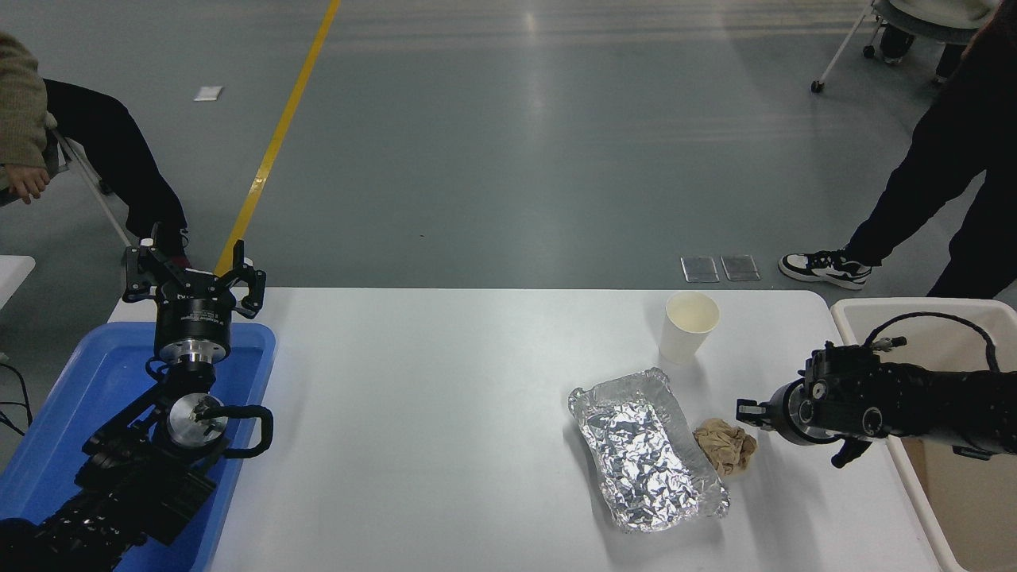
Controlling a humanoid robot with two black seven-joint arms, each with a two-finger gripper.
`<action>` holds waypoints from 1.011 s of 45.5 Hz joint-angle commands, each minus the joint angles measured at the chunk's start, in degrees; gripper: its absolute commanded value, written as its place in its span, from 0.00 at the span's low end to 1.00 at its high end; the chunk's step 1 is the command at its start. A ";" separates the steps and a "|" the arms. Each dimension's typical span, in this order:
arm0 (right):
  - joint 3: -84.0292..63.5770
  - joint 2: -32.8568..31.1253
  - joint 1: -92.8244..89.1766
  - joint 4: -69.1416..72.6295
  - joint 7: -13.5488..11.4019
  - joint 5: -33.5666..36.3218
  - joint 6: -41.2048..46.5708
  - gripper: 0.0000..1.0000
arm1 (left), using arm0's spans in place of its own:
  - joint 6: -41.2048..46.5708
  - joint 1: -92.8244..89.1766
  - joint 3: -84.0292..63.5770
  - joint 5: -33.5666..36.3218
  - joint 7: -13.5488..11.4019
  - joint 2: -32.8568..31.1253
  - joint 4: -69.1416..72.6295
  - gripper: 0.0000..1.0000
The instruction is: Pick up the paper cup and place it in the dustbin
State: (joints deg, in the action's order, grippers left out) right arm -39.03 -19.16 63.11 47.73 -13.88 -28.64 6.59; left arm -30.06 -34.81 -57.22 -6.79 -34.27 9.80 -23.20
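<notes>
Foil tray (pixel 647 449), crumpled and shiny, lies nearest on the white table (pixel 445 413), with a wad of brown paper (pixel 725 446) touching its right side. Just right of that wad hangs the right gripper (pixel 747 413), coming in sideways over the dustbin (pixel 906 306), whose cream rim runs along the table's right end. Its fingers point left toward the wad, and from this angle I cannot tell how far apart they stand. At the lower left the left gripper (pixel 193 274) is parked above the blue plastic tray (pixel 71 413), its fingers spread wide and holding nothing.

Farther back, near the far edge and beyond the foil tray, the paper cup (pixel 688 326) stands upright, apart from everything else, with the right gripper well short of it. It looks empty, so it is probably very light and easy to tip or push away. Its thin wall will likely buckle under a hard squeeze. A gentle pinch across the body just under the rolled rim seems safest. Beyond the table, two people are partly visible at the floor's edges.
</notes>
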 commanded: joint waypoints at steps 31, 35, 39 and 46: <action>0.00 -11.86 16.78 13.53 0.08 -0.01 8.71 0.86 | 0.00 0.00 0.00 -0.06 -0.01 0.04 0.00 0.99; 0.00 -14.76 19.50 15.20 -0.01 -0.01 9.06 1.00 | 0.00 0.00 0.00 -0.06 0.08 0.04 0.00 0.99; -0.44 -18.10 23.62 18.10 -0.53 -0.01 12.82 1.00 | 0.00 0.00 0.00 -0.06 -0.01 0.04 0.00 0.99; -0.79 -24.51 33.73 26.61 -0.53 -0.71 25.65 1.00 | 0.00 0.00 0.00 -0.06 -0.01 0.04 0.00 0.99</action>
State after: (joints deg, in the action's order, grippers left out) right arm -39.37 -34.40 83.96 63.74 -14.13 -28.82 19.24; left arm -30.06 -34.81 -57.22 -6.86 -34.28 9.84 -23.21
